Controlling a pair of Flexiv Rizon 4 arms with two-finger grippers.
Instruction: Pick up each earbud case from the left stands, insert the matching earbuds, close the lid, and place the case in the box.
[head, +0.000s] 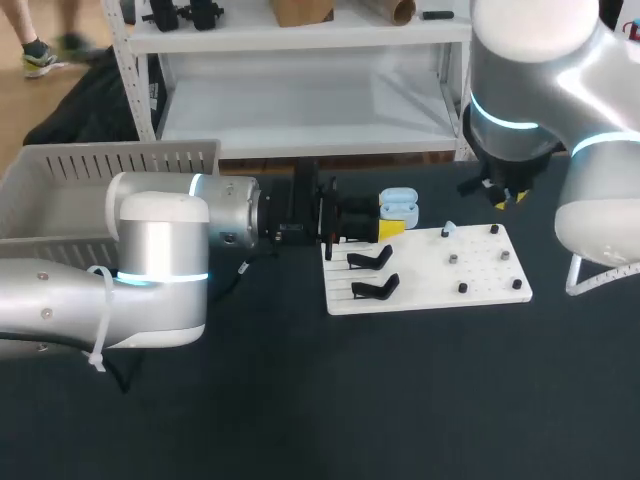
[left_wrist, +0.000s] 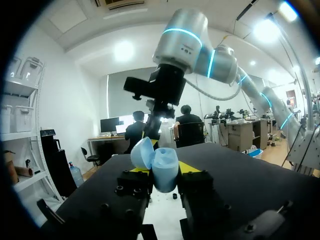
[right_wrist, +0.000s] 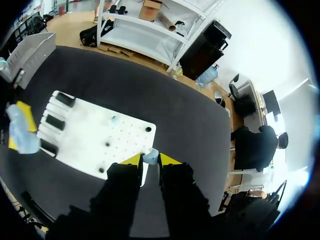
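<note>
As the head view shows: left gripper (head: 392, 229) clamps open blue case (head: 399, 206) over white board's (head: 480, 285) far-left corner, stands (head: 371, 259) just beside; box (head: 60, 190) at tabletop's left edge.
Left wrist view: case (left_wrist: 165, 167) pinched between yellow tips; right gripper (left_wrist: 152, 132) beyond.
Right wrist view: right gripper (right_wrist: 150, 160) narrow, pinching pale earbud (right_wrist: 150, 156) at board's (right_wrist: 90, 135) edge.

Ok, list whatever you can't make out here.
- Case inside: too small in the head view; the left wrist view shows only its outside.
- Right gripper, head view: mostly hidden by its own arm.
- Box floor, head view: partly covered by the left arm.
- Bits on the board, head view: too small to name.
</note>
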